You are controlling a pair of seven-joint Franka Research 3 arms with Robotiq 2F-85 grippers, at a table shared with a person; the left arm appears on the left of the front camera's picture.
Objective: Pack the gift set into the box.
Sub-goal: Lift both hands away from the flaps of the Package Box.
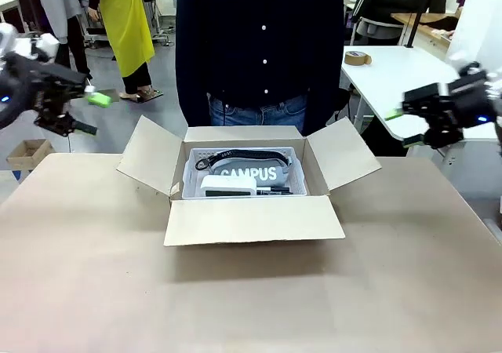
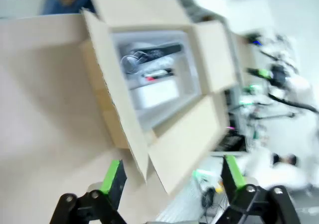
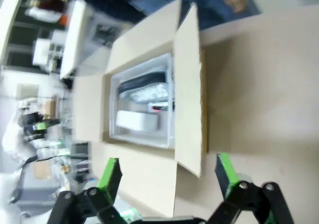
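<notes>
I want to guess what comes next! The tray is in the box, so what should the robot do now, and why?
Probably draw both grippers back to the sides. The tray already lies in the box, all four flaps stand open, and both grippers are open and empty.

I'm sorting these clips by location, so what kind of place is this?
Probably a robotics lab or workshop: the robot's left tool and right tool flank a table holding the box, and a white workbench behind carries a tape roll.
</notes>
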